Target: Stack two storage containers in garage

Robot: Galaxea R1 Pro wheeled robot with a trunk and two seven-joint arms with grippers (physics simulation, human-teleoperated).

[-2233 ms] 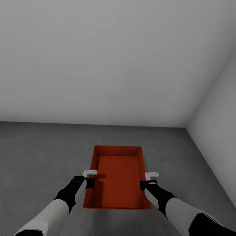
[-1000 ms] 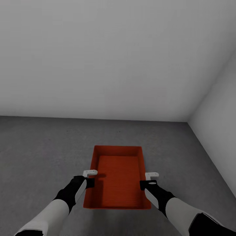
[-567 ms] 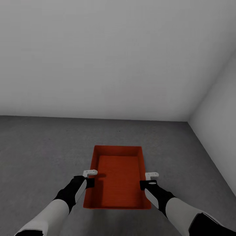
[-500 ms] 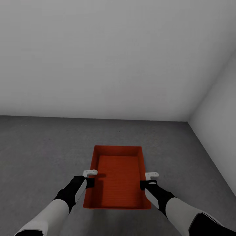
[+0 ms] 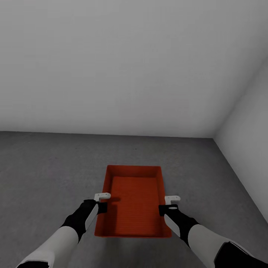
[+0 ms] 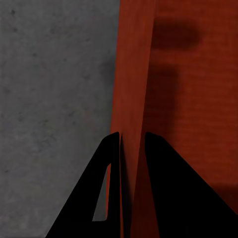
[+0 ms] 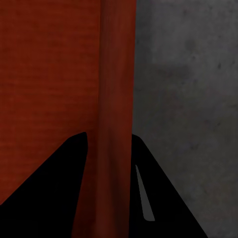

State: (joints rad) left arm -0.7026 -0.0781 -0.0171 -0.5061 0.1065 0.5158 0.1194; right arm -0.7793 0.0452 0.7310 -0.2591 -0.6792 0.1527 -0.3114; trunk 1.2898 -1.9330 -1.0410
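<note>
Left tool [image 5: 101, 201] is clamping the left long wall of the storage container [image 5: 134, 201]; right tool [image 5: 169, 204] is clamping the right wall. In the wrist views each wall is sitting between dark fingers [image 6: 110, 188]. Container is occupying lower centre of frame over grey concrete floor [image 5: 44, 175]. Bare floor is extending left and ahead; pale wall [image 5: 123, 67] is closing upper frame, side wall [image 5: 249, 149] at right.

no readable text, no labels, no brands, no numbers
</note>
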